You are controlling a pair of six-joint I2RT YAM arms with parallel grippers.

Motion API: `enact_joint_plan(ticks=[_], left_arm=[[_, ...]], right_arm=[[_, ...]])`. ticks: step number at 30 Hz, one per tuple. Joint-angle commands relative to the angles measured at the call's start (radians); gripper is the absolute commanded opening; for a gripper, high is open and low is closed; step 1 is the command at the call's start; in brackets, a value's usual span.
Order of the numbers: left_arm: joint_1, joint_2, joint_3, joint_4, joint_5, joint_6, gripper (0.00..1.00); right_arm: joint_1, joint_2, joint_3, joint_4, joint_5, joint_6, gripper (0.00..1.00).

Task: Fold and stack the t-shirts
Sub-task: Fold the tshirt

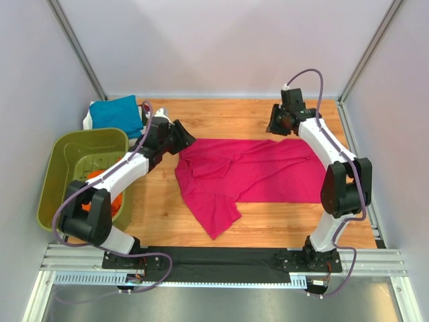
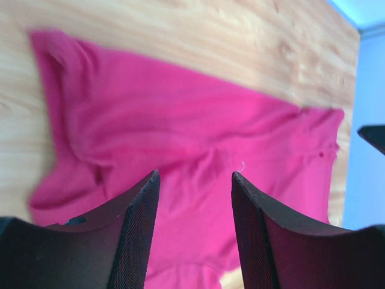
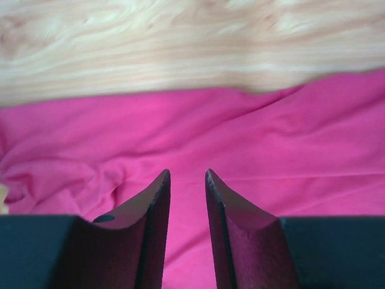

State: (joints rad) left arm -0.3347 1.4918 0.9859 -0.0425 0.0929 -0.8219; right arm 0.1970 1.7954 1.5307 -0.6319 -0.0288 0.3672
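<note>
The left arm point(image 1: 124, 171) is stretched forward and inward, the left gripper point(image 2: 195, 177) held with jaws well parted; the right arm point(image 1: 328, 144) is folded at the elbow, the right gripper point(image 3: 187, 174) with jaws only narrowly parted

A magenta-pink t-shirt point(image 1: 261, 171) lies spread across the middle of the wooden table point(image 1: 221, 114). Its left half is rumpled and one flap trails toward the near edge. The left gripper point(image 1: 183, 137) hovers at the shirt's far left corner, and the right gripper point(image 1: 278, 124) hovers just beyond its far edge on the right. In the table's far left corner a folded teal-blue t-shirt point(image 1: 115, 111) rests on what looks like a white one point(image 1: 87, 122). Nearer, an olive-green basket point(image 1: 67, 151) holds orange cloth point(image 1: 99, 176), partly hidden behind the left arm.
</note>
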Motion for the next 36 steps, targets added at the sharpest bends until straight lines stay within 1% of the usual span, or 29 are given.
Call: enact_joint_plan(ticks=[1,3,4,6,8,9,12,13,16,19,23,27,29,35,36], left_arm=[[-0.058,-0.024,-0.071,-0.011,-0.021,-0.069,0.58],[-0.075,-0.021,-0.088,-0.007,-0.009,-0.091,0.58],[-0.093,-0.019,-0.105,-0.008,-0.01,-0.095,0.58],[-0.108,-0.016,-0.121,-0.003,-0.016,-0.097,0.58],[-0.121,-0.015,-0.141,-0.007,-0.022,-0.089,0.58],[-0.119,-0.011,-0.151,-0.007,-0.022,-0.065,0.58],[-0.119,-0.013,-0.153,-0.039,-0.048,-0.002,0.58],[-0.119,-0.019,-0.167,-0.028,-0.05,0.044,0.58],[-0.121,-0.038,-0.191,0.006,-0.045,0.107,0.59],[-0.118,-0.031,-0.204,0.029,-0.03,0.136,0.63],[-0.116,0.025,-0.199,0.038,0.016,0.145,0.64],[-0.116,0.056,-0.216,0.119,0.048,0.153,0.64],[-0.113,0.074,-0.214,0.131,0.064,0.156,0.64],[-0.115,0.111,-0.205,0.156,0.079,0.144,0.6],[-0.113,0.114,-0.202,0.159,0.08,0.141,0.56]], right_arm=[[0.054,-0.028,-0.064,0.04,0.006,0.058,0.32],[0.074,-0.039,-0.114,0.047,-0.003,0.097,0.32],[0.091,-0.047,-0.136,0.069,-0.016,0.114,0.34],[0.111,-0.07,-0.19,0.106,-0.071,0.144,0.36],[0.146,-0.08,-0.263,0.162,-0.111,0.19,0.43],[0.174,-0.08,-0.282,0.178,-0.121,0.202,0.5],[0.212,-0.047,-0.302,0.207,-0.166,0.237,0.54],[0.237,-0.038,-0.302,0.218,-0.172,0.243,0.54],[0.272,-0.005,-0.308,0.26,-0.2,0.275,0.54],[0.291,0.013,-0.328,0.323,-0.235,0.318,0.54],[0.315,0.047,-0.331,0.359,-0.243,0.349,0.53],[0.34,0.068,-0.326,0.357,-0.232,0.355,0.53],[0.343,0.078,-0.325,0.356,-0.226,0.355,0.53],[0.344,0.096,-0.32,0.354,-0.226,0.355,0.5],[0.343,0.099,-0.32,0.356,-0.227,0.355,0.5]])
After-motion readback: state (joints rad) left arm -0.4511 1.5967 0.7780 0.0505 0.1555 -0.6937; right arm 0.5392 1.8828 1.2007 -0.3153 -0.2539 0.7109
